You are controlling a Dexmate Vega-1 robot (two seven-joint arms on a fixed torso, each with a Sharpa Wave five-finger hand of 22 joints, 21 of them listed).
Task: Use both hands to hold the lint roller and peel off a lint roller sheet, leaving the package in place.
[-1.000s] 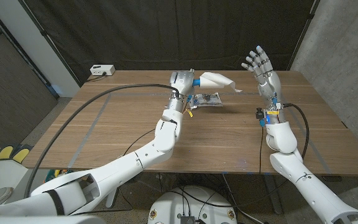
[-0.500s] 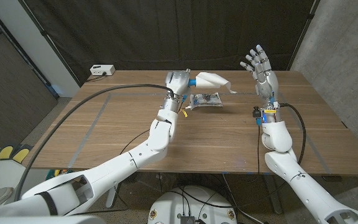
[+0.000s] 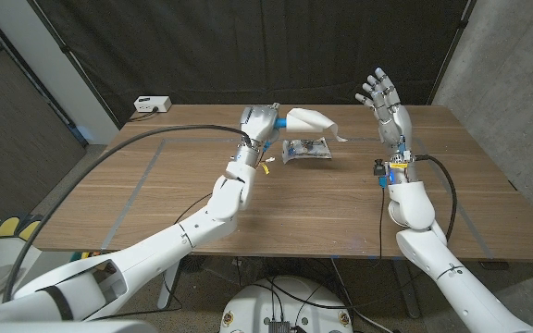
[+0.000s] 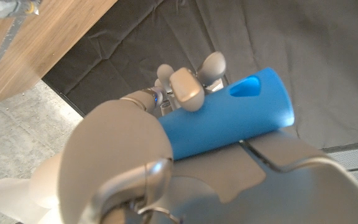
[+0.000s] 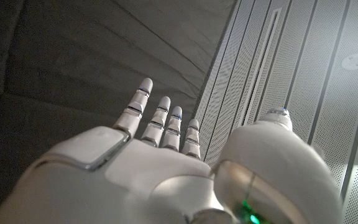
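The lint roller [image 3: 308, 120] is up in the air above the far edge of the table [image 3: 165, 194], near the middle. The left hand [image 3: 259, 123] wraps its fingers [image 4: 188, 90] around the blue handle [image 4: 229, 121]. A loose white flap of sheet [image 3: 339, 136] hangs off the end of the roller, on the side facing the other hand.

The right hand [image 3: 387, 102] is held up, well apart from the roller, near the far right corner. Its fingers [image 5: 160, 118] point up and are spread a little. It holds nothing.

The package [image 3: 305, 148] lies on the table just below the roller.

What could go wrong? I think the flap is thin and floppy, so the right hand may miss it or pinch only a corner and tear it. A hard pull could also twist the roller in the left hand. If the roller drops low, it may bump the package and push it out of place.

I count one roller, one package, one loose flap and two hands. A small white box [image 3: 152, 104] sits near the far left corner.
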